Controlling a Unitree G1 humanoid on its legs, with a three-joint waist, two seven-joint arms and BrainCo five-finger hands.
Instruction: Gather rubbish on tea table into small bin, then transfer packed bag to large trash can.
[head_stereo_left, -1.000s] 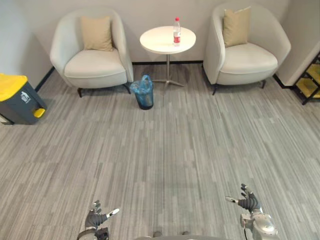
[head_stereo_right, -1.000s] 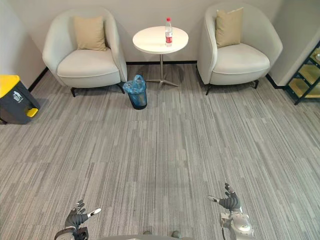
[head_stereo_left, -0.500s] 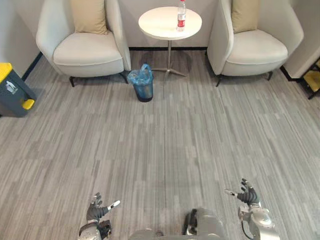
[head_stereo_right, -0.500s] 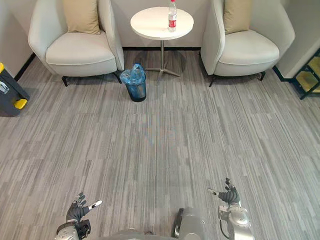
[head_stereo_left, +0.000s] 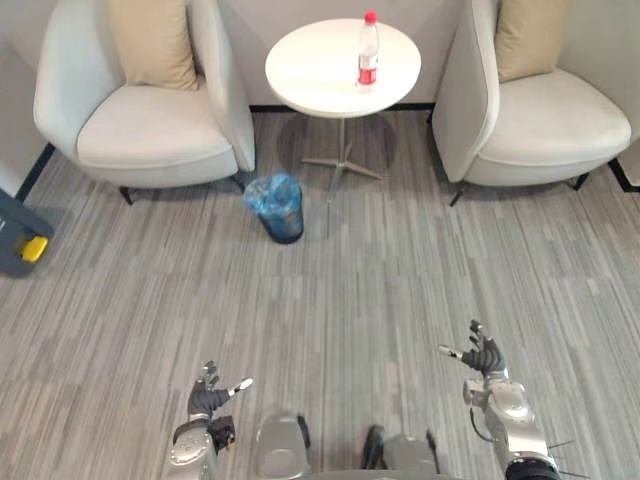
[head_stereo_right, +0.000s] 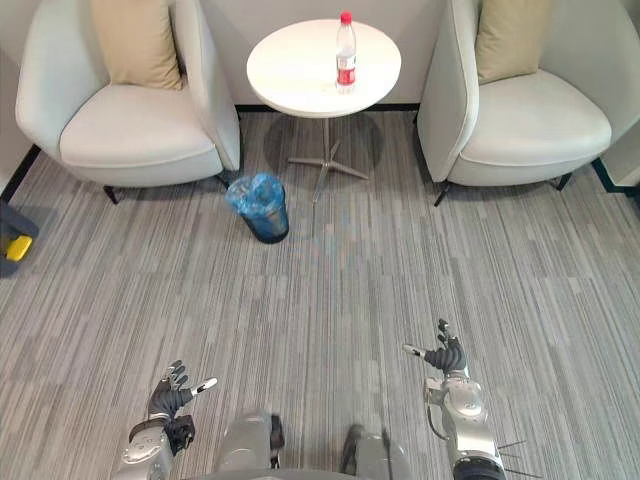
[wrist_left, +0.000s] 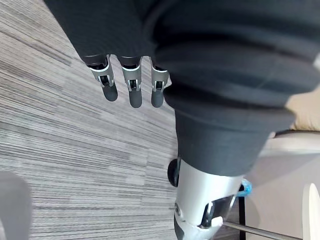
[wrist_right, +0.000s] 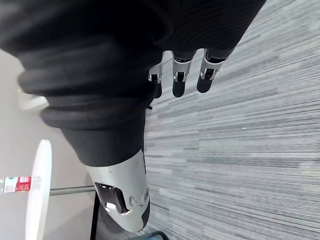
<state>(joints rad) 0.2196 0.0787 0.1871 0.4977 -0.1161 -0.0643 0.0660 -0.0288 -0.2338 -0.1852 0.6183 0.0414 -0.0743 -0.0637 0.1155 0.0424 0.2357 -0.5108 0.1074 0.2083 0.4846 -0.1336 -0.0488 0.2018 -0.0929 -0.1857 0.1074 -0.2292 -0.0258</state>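
A clear plastic bottle (head_stereo_left: 368, 52) with a red cap and label stands upright on the round white tea table (head_stereo_left: 320, 70) between two armchairs. A small dark bin (head_stereo_left: 280, 207) lined with a blue bag sits on the floor left of the table's stand. My left hand (head_stereo_left: 208, 398) hangs low at the near left, fingers (wrist_left: 131, 90) straight and empty. My right hand (head_stereo_left: 482, 358) hangs at the near right, fingers (wrist_right: 176, 82) straight and holding nothing. Both hands are far from the table. The bottle (wrist_right: 15, 184) and table edge (wrist_right: 37, 195) also appear in the right wrist view.
Two cream armchairs (head_stereo_left: 140, 110) (head_stereo_left: 540, 105), each with a tan cushion, flank the table. A grey and yellow large trash can (head_stereo_left: 18, 238) sits at the far left edge. Open grey striped carpet (head_stereo_left: 350, 290) lies between me and the table.
The whole scene has shifted down and grown larger, so the camera has moved closer to the table. Both hands stay open and low.
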